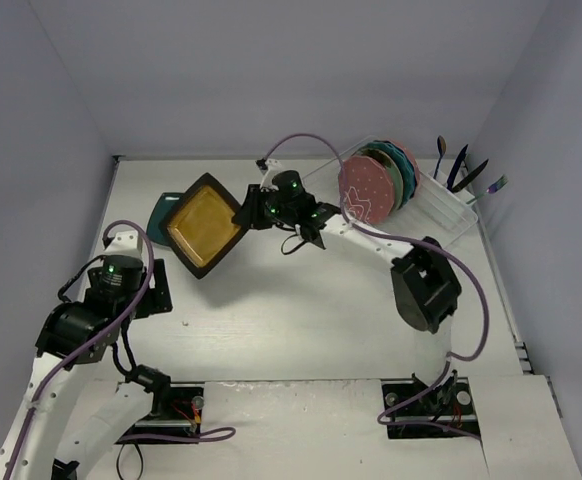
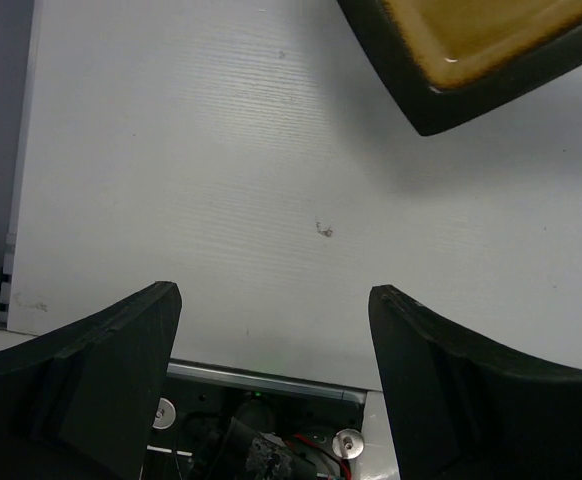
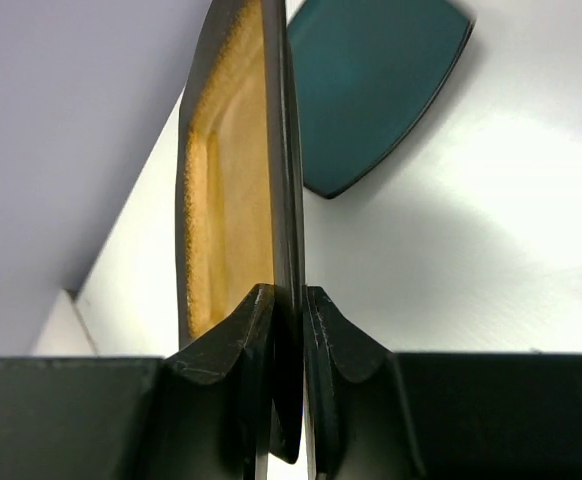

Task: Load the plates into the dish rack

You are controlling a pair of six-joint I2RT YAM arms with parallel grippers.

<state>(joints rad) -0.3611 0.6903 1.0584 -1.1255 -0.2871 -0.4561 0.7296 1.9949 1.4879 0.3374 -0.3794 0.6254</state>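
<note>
Plainly the right claw (image 3: pixel 289 300) gripped the mustard plate (image 3: pixel 233 200) by its rim, held edge-on ahead of its fingers. It wanted keeping upright while carried to the dish rack (image 1: pixel 446 210) behind the claw. A dark teal plate (image 3: pixel 371 90) lay beyond on the white table (image 1: pixel 301 310), pale walls around; the left claw (image 2: pixel 273 295) gaped empty

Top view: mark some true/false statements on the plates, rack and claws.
1. The right claw is shut on the rim of the mustard-yellow plate. True.
2. The left claw holds a plate. False: it is open and empty above the table.
3. The pink dotted plate stands in the dish rack. True.
4. The dark teal plate is in the rack. False: it lies on the table, partly hidden by the mustard-yellow plate.
</note>
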